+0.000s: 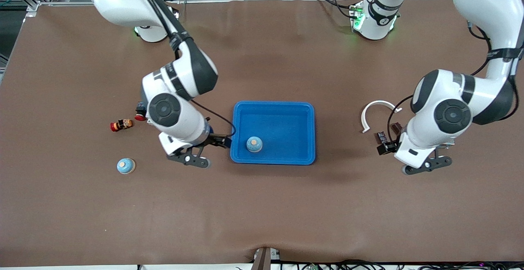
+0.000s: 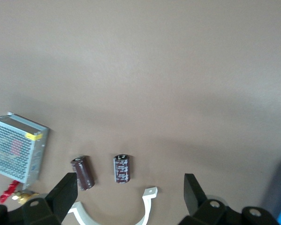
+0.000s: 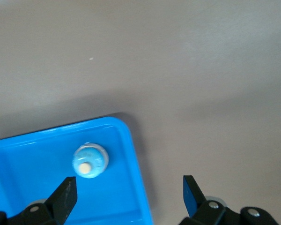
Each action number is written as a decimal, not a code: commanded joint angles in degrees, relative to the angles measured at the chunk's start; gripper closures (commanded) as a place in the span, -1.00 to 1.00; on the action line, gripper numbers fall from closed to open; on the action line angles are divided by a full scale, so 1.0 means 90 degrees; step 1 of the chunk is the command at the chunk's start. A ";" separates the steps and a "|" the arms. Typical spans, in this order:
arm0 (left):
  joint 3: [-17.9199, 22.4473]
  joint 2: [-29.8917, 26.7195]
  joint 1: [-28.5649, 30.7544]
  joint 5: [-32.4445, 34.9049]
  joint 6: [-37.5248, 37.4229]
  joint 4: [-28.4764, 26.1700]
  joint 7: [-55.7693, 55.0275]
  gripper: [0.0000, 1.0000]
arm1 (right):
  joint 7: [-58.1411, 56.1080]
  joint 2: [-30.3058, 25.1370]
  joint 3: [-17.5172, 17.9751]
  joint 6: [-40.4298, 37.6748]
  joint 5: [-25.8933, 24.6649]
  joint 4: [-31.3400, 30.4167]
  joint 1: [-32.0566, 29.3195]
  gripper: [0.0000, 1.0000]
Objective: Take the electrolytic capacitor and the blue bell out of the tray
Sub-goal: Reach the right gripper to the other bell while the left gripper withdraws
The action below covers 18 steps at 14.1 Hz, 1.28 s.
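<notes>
Jaws of both grippers stand apart and empty: right gripper beside the shallow bright-blue plastic tray, whose small blue bell sits at its seven-o'clock corner, left gripper over bare desk beside two brown cylindrical capacitors, apparently just released.

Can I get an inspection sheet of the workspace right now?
Surface: brown table, some creases.
Job's things: blue tray at the centre; one blue bell in it, near the rim toward the right arm. Two capacitors lie on the table, out of the tray.
Clutter: second blue bell and red-capped figure toward the right arm's end; white curved clip and a metal mesh box toward the left arm's end.
Grippers: right gripper open, over the tray's rim; left gripper open, over the table by the capacitors.
Cables: black cable from the right arm's wrist.
Surroundings: metal frame, arm bases and cables at the table's edges.
</notes>
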 commanded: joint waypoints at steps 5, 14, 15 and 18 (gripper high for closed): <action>-0.0081 -0.0693 0.0096 -0.0396 -0.0940 0.0767 0.0382 -1.00 | 0.1110 0.0199 -0.0074 0.0868 0.0065 -0.0073 0.0513 -1.00; -0.0043 -0.1105 0.0448 -0.1188 -0.2939 0.1957 0.0392 -1.00 | 0.1423 0.0697 -0.0083 0.1386 -0.0013 -0.0073 0.0855 -1.00; -0.0023 -0.1095 0.0467 -0.1207 -0.3087 0.2123 0.0392 -1.00 | 0.1413 0.0775 -0.0083 0.1386 -0.0023 -0.0073 0.0865 -1.00; -0.0052 -0.1125 0.0467 -0.1178 -0.3148 0.2115 0.0392 -1.00 | 0.1374 0.0961 -0.0083 0.1454 -0.0052 -0.0073 0.0943 -1.00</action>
